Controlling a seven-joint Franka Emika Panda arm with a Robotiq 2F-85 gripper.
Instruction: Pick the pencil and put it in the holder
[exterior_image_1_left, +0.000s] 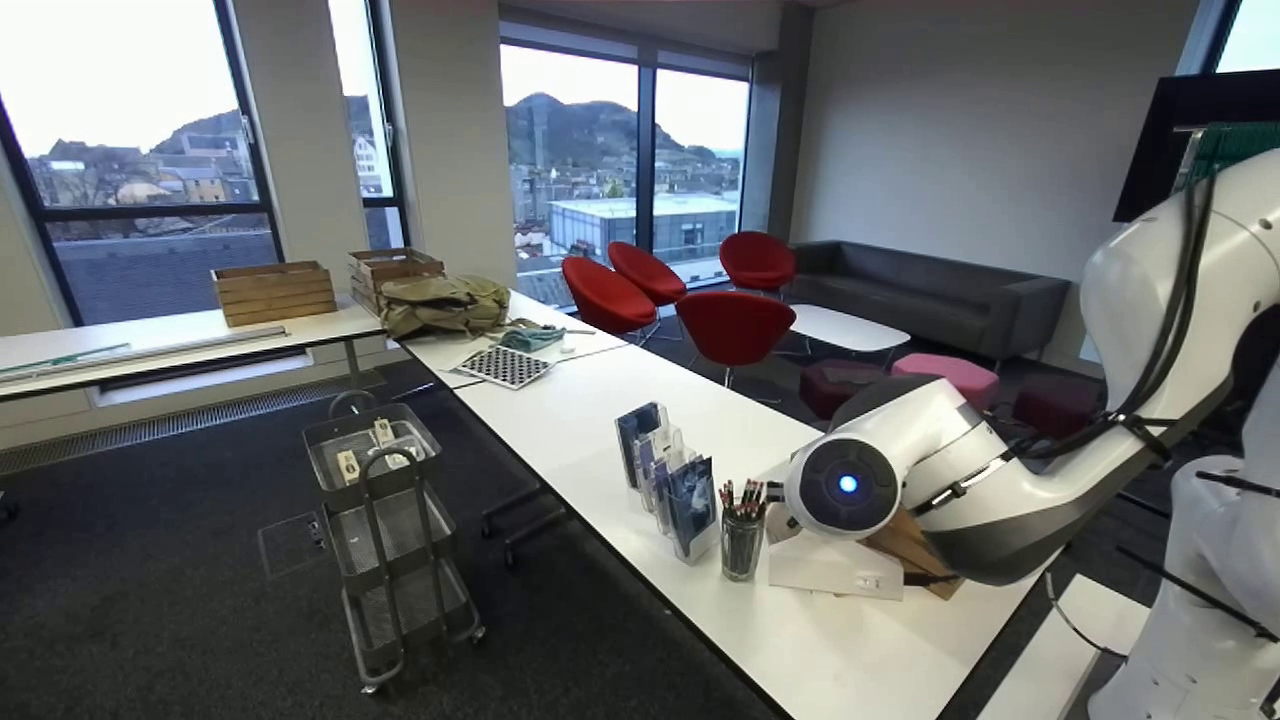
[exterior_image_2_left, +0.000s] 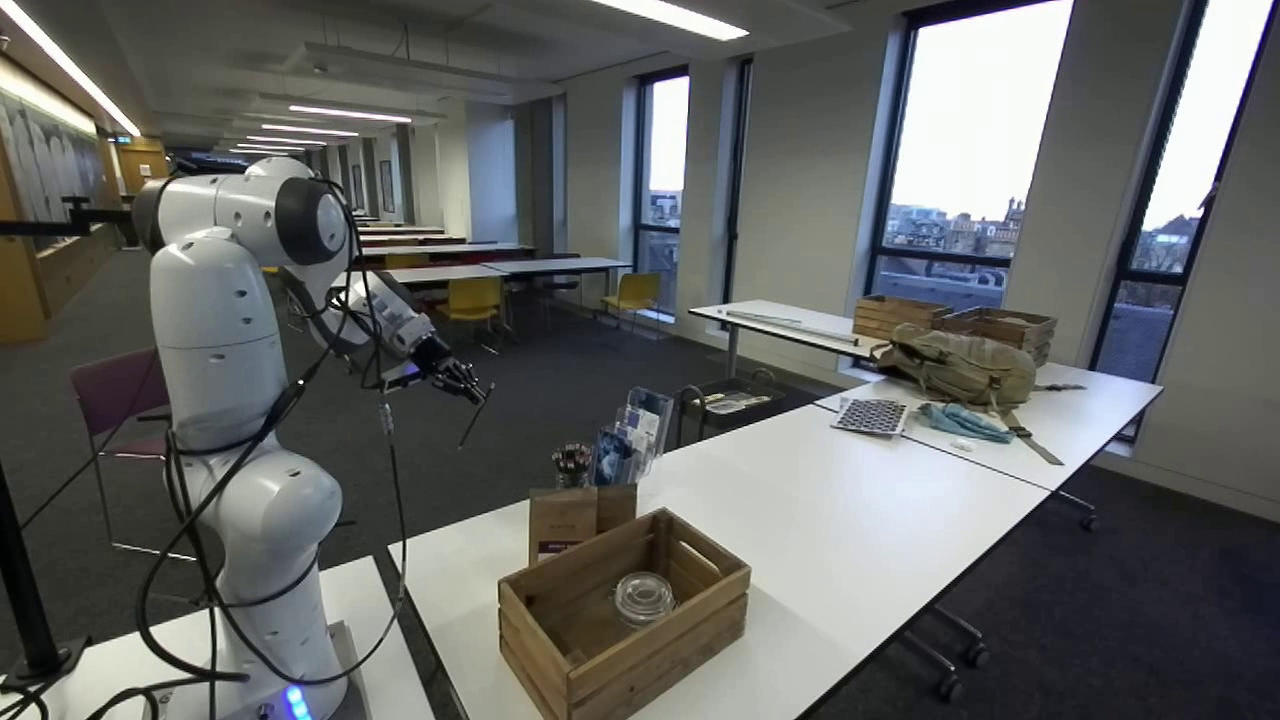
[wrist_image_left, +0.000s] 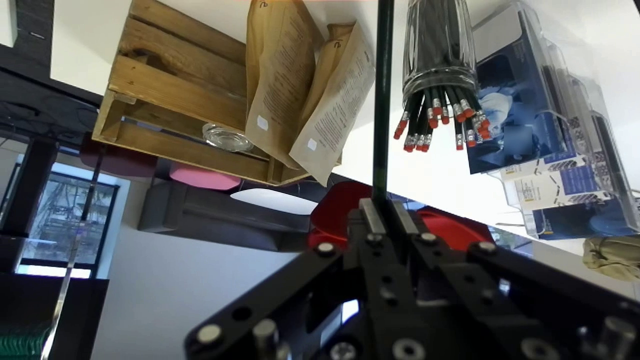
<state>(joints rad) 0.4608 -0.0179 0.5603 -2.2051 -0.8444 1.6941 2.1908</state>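
My gripper (exterior_image_2_left: 475, 393) is shut on the pencil (exterior_image_2_left: 470, 425), a thin dark stick that hangs tilted below the fingertips in an exterior view. In the wrist view, which stands upside down, the pencil (wrist_image_left: 382, 105) runs from the gripper's fingertips (wrist_image_left: 386, 212) to the top edge. The holder (exterior_image_1_left: 742, 552) is a clear glass cup full of dark pencils with red eraser ends. It stands upright on the table; in the wrist view the holder (wrist_image_left: 413, 62) shows just right of the held pencil. Bags partly hide the holder (exterior_image_2_left: 572, 481) in an exterior view.
Clear leaflet stands (exterior_image_1_left: 688, 505) are beside the holder. Brown paper bags (exterior_image_2_left: 562, 518) and a wooden crate (exterior_image_2_left: 660, 650) holding a clear round container (exterior_image_2_left: 643, 598) stand on the white table (exterior_image_2_left: 800, 520). A backpack (exterior_image_2_left: 955, 365) lies farther along.
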